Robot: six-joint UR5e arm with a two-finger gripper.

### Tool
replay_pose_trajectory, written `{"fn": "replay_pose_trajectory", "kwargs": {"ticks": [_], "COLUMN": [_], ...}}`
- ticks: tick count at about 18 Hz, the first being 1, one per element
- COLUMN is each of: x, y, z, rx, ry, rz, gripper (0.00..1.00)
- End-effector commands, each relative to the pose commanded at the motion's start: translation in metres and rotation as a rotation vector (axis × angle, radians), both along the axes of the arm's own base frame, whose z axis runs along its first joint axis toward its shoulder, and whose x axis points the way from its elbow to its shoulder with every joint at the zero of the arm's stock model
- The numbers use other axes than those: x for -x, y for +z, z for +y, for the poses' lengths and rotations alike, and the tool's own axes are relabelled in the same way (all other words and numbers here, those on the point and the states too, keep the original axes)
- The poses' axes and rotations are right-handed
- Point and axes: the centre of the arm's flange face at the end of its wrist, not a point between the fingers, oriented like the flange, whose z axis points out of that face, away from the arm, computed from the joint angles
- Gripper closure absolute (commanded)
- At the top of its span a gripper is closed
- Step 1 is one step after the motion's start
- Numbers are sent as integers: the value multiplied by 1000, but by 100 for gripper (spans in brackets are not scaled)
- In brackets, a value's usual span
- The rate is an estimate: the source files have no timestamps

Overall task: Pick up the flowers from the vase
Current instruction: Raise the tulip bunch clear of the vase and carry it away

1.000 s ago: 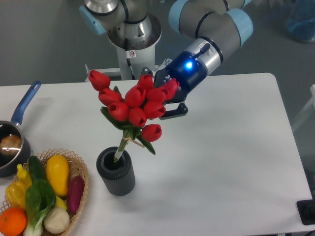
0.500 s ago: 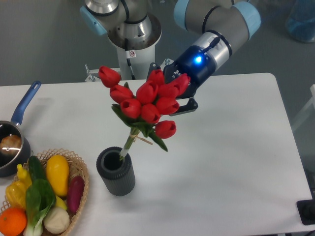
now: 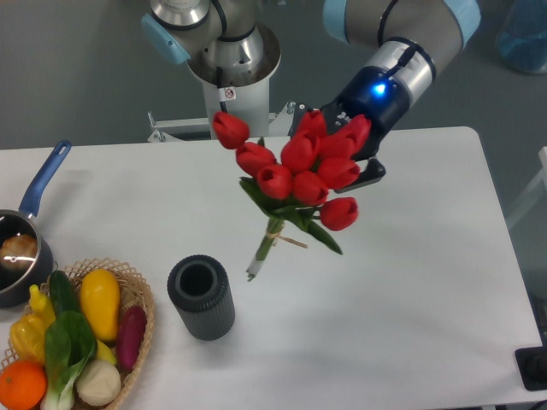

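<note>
Flowers: the red tulips (image 3: 301, 171) are held in the air, tilted, stem ends clear of the vase and up to its right.
Gripper (image 3: 346, 162): jaws pinching the bunch among the blooms.
Vase: the dark ribbed vase (image 3: 201, 297) is stood upright on the white surface (image 3: 410, 282), beside a wicker basket (image 3: 137, 318).

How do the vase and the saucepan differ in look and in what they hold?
The vase is dark grey, ribbed and has no handle; the saucepan has a long blue handle. The vase's mouth looks empty; the saucepan holds something pale. Both stand upright on the table.
</note>
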Motion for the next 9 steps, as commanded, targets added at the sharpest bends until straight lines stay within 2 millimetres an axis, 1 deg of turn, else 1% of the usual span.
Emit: {"fn": "replay_pose_trajectory", "kwargs": {"ticks": [2,4,5,6,9], "x": [6,17,19,24,30], "y": [-4,-7,-8,-12,-19], "z": [-3,-16,-20,-26,-33], "rx": [20,31,40,64,89], "ry": [11,38,42,52,63], "rz": [21,38,55,91,119], "gripper": [73,73,73,73,73]}}
